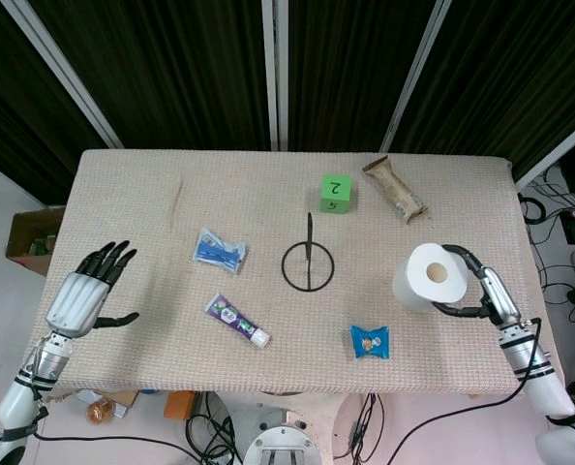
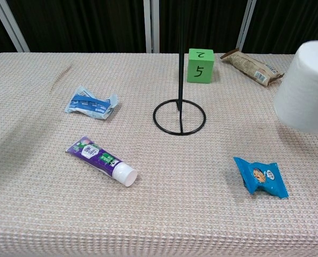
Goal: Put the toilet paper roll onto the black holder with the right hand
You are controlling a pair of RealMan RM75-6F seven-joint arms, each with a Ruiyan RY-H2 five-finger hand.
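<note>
A beige waffle-weave tabletop (image 1: 152, 199) carries everything. The toilet paper roll (image 1: 431, 277) is clear of the surface near the right edge, tilted, and held by the right hand (image 1: 483, 294), whose fingers (image 1: 462, 255) are clamped around its right side; in the chest view the roll (image 2: 308, 88) hangs above the cloth at the right border. The left hand (image 1: 82, 296) hovers at the left edge with its fingers apart, holding nothing. The black holder (image 1: 308, 263), a ring base with an upright rod, stands at the middle, well apart from the roll. Behind it sits a green cube (image 1: 336, 193) marked 2 and 5, and to the cube's right lies a brown snack wrapper (image 1: 395, 189). A purple toothpaste tube (image 1: 236, 321) lies front left of the holder, a blue-and-white packet (image 1: 219, 250) left of it, and a small blue snack packet (image 1: 370, 341) front right.
</note>
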